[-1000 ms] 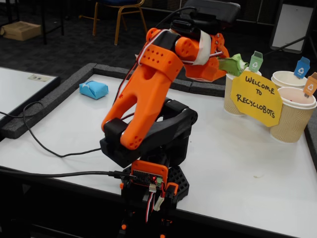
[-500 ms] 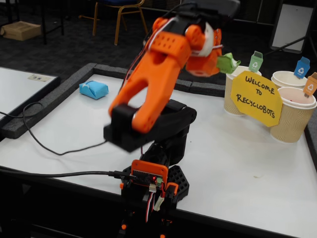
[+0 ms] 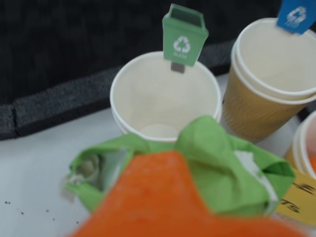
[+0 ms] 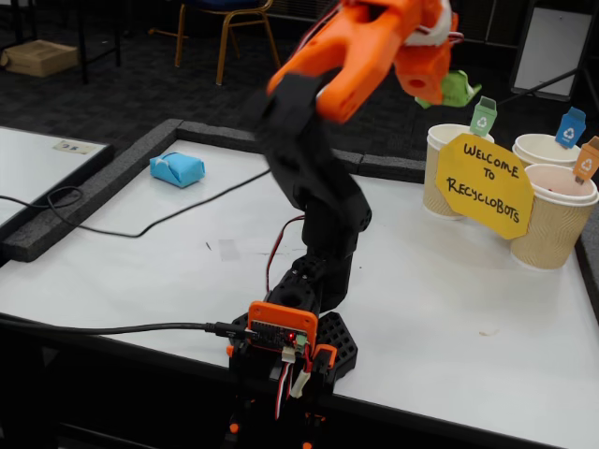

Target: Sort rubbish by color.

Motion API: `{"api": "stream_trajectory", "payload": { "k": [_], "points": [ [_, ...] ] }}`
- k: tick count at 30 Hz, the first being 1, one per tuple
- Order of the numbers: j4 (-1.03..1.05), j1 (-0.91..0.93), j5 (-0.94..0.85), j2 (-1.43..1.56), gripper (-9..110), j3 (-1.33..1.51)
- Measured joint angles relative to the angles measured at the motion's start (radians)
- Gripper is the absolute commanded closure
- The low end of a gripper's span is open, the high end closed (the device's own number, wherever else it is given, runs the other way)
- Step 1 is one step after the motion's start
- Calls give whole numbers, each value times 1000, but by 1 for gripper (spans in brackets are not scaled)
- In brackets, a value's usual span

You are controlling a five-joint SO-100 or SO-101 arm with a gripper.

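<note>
My orange gripper (image 4: 447, 86) is shut on the light green paper bundle (image 4: 459, 89), held high in the air just left of the cups in the fixed view. The wrist view shows the green bundle (image 3: 217, 163) under my orange finger (image 3: 168, 202), right in front of the empty cup with the green bin tag (image 3: 165, 96). In the fixed view that green-tagged cup (image 4: 440, 168) stands below and slightly right of the bundle. A light blue paper bundle (image 4: 177, 169) lies on the table at the far left.
A cup with a blue tag (image 4: 543, 148) and one with an orange tag (image 4: 552, 215) stand at the right behind a yellow sign (image 4: 485, 184). Black foam edging (image 4: 112, 178) borders the table. A black cable (image 4: 94, 224) runs across the left side.
The arm has stretched upward and rightward, lifting the green bundle higher and closer to the cups. The blue bundle has not moved.
</note>
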Motion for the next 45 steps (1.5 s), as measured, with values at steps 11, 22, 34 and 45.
{"api": "stream_trajectory", "payload": {
  "k": [11,22,34,45],
  "points": [
    [-29,-2,-17,-436,101,-301],
    [-34,18,-17,-580,99,-472],
    [-34,21,-17,-580,90,-474],
    [-34,41,-17,-580,94,-474]
  ]
}}
